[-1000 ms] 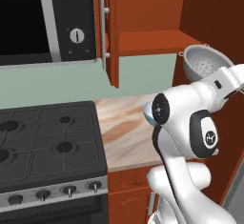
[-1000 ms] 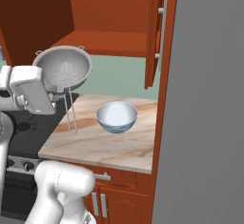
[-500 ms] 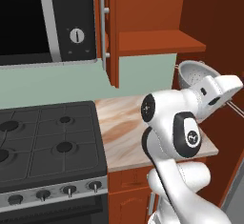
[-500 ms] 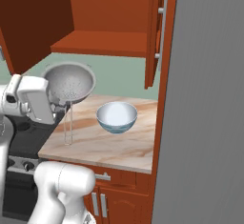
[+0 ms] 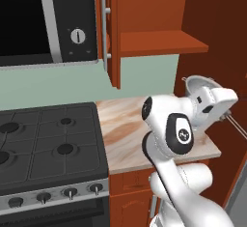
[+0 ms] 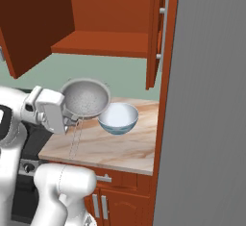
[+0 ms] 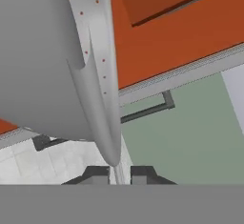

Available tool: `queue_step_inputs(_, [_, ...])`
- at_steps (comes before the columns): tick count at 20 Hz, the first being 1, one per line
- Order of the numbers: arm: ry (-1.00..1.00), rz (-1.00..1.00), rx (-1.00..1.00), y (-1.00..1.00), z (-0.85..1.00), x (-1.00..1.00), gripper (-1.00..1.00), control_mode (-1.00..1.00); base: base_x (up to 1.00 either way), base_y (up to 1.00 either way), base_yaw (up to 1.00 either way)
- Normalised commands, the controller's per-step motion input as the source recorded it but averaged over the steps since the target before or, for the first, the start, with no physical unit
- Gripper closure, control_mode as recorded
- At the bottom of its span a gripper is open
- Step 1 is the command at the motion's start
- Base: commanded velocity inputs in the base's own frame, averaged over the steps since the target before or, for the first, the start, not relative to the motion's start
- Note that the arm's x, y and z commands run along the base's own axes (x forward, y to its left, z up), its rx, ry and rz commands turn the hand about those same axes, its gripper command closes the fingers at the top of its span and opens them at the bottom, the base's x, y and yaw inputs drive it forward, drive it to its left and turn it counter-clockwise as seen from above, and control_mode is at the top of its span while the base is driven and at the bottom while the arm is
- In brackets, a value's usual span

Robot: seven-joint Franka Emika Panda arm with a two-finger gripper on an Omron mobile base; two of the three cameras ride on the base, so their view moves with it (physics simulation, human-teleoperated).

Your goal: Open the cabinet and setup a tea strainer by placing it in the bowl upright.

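Right base view: tea strainer (image 6: 85, 98) handle hangs down, cup faces cam.

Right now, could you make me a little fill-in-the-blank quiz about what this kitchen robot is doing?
1. The gripper is shut on the handle of the ____.
2. The bowl sits on the ____.
3. The cabinet doors above the counter stand ____.
4. Left of the counter is a black ____ with burners.

Missing words: tea strainer; counter; open; stove
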Motion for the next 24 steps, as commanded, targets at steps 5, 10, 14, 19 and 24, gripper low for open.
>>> queue_step_inputs(5, [0.01,-0.1,-0.07,-0.17,-0.69,0.01,1.0,-1.0,0.0,0.0,0.0])
queue_step_inputs(10, [0.03,-0.09,-0.06,-0.02,-0.48,0.04,1.0,-1.0,0.0,0.0,0.0])
queue_step_inputs(14, [0.0,-0.09,-0.03,0.0,-0.24,0.27,1.0,-1.0,0.0,0.0,0.0])
queue_step_inputs(19, [0.0,-0.04,0.0,0.0,-0.04,0.41,1.0,-1.0,0.0,0.0,0.0])
queue_step_inputs(24, [0.0,0.0,-0.04,-0.01,-0.03,0.44,1.0,-1.0,0.0,0.0,0.0])
